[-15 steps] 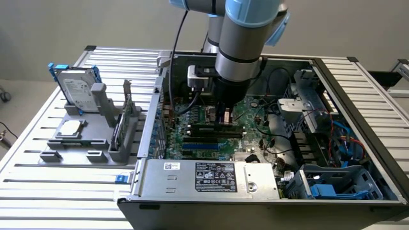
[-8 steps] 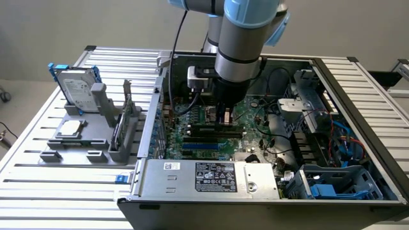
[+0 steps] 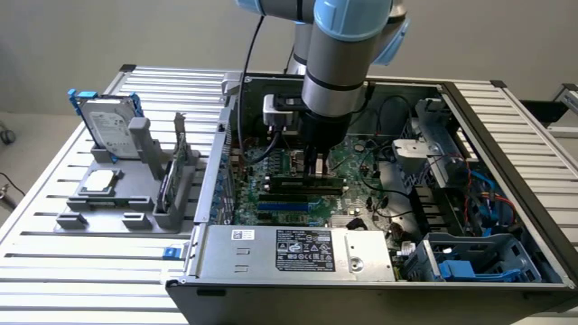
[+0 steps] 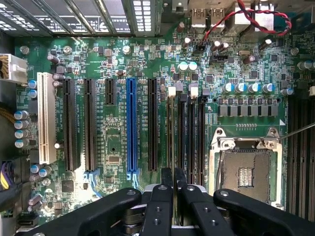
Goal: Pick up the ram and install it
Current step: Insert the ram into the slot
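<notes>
Inside the open computer case on the slatted tabletop: robot arm reaching straight down over the green motherboard, pincer low above the memory slots. Fingers drawn nearly together and clamped on the ram, seen edge-on in the wrist view as a thin dark strip running away from the fingertips, lined up along the leftmost of the black memory slots; seated or merely resting on the slot, impossible to tell. In the exterior view, ram showing on both sides of the fingertips, just far of a long dark slot on the board.

Beside the memory slots in the wrist view: empty processor socket with silver frame, a blue expansion slot, several black ones and a white one. Red and black twisted wires at the board's edge.

Toward the exterior view's left, outside the case: grey fixture tray on the tabletop, holding an upright silver hard drive in blue brackets and a small square silver chip lying flat. At the near side of the case: silver power supply with a black label. At the exterior view's right, drive bays with a blue plastic part and coloured cabling.
</notes>
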